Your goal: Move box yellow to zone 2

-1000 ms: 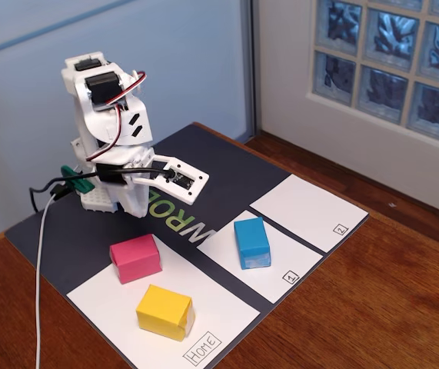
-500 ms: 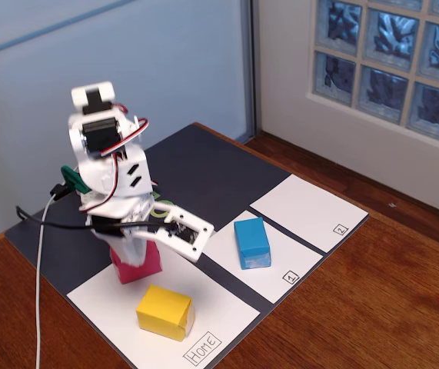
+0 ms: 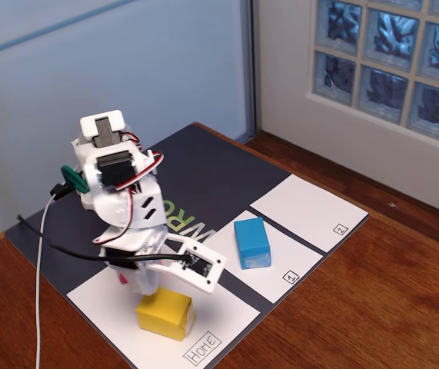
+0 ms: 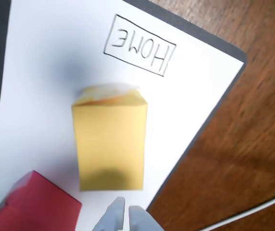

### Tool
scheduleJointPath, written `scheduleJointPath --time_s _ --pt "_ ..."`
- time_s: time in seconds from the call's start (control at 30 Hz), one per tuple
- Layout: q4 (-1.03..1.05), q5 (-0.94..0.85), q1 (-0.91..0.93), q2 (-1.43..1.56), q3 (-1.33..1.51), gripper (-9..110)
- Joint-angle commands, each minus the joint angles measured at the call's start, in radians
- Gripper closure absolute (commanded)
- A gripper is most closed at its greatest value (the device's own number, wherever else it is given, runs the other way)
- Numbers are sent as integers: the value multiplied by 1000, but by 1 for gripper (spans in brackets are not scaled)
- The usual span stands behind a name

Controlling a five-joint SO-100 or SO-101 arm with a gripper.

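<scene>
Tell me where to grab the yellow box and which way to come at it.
Grip the yellow box across its two long flat sides, near the middle, coming straight down from above. In the wrist view it lies flat on the Home panel, its top face clear. The pink block sits close to one corner, so keep the gripper fingers away from that end.

Leaned far forward and down from the folded-up pose near the back of the dark mat (image 3: 227, 165). Swung out over the Home panel (image 3: 227, 315), low above the box yellow (image 3: 164, 314). Fingers (image 4: 123, 216) now just beside the box's near end in the wrist view, pressed close together. Pink block (image 4: 31, 204) now mostly hidden behind the arm in the fixed view, only a corner seen from the wrist.
</scene>
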Motion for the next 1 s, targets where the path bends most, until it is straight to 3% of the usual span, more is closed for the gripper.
scheduleJointPath --time_s 0.0,0.17,0.33,0.43,0.97 --pt "78 15 -37 12 -44 101" --pt "124 20 -61 14 -49 92" --pt "155 18 -71 8 -49 65" --pt "167 21 -72 3 -49 55" --pt "179 109 -107 67 34 57"
